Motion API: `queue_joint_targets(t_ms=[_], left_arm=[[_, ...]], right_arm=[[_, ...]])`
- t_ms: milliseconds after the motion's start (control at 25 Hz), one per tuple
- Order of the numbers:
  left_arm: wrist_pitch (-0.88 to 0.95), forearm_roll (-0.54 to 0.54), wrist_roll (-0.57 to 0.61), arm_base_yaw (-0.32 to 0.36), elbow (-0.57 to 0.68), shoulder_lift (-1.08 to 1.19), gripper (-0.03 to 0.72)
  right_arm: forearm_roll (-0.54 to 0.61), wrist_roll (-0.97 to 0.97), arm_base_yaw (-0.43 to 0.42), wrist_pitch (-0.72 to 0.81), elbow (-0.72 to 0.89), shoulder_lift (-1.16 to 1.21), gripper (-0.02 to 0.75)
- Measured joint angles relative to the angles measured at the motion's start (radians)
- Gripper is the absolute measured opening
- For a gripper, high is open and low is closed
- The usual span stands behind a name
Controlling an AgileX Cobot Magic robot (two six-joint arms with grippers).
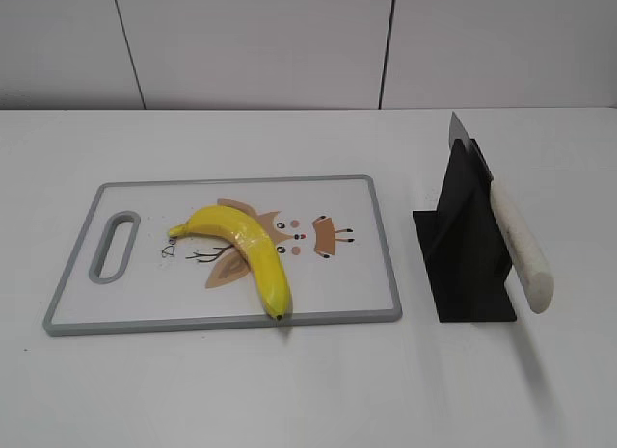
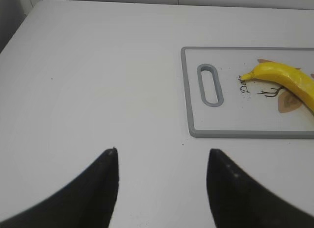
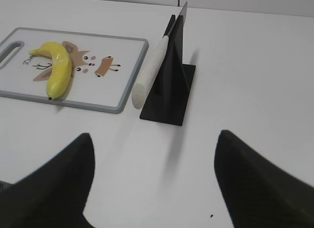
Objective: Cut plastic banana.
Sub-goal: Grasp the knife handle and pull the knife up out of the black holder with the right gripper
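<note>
The plastic banana is whole, glossy yellow, and lies on a white cutting board with a grey rim. It also shows in the left wrist view and the right wrist view. A knife with a white handle rests in a black stand right of the board. My left gripper is open and empty over bare table, left of the board. My right gripper is open and empty, nearer the camera than the stand. Neither gripper shows in the exterior view.
The board has a grey handle slot at its left end and a cartoon print under the banana. The white table runs to a pale panelled wall at the back. The knife handle slants toward the front of the table.
</note>
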Motion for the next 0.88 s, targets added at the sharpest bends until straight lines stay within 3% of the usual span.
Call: queue_joint_targets(t_ms=[240,400,640,880], left_arm=[[0.000,0.000,0.000,0.000,0.000,0.000,0.463],[0.000,0.000,0.000,0.000,0.000,0.000,0.455],[0.000,0.000,0.000,0.000,0.000,0.000,0.586],[0.000,0.000,0.000,0.000,0.000,0.000,0.607]], right_arm=[[-0.018,0.002,0.000,0.016,-0.097,0.098,0.583],[-0.065,0.003,0.000,0.020,-0.207,0.252,0.583],[-0.081,0.003,0.000,0.067,-0.337,0.506,0.583],[-0.101,0.004,0.017,0.086,-0.420,0.715,0.583]])
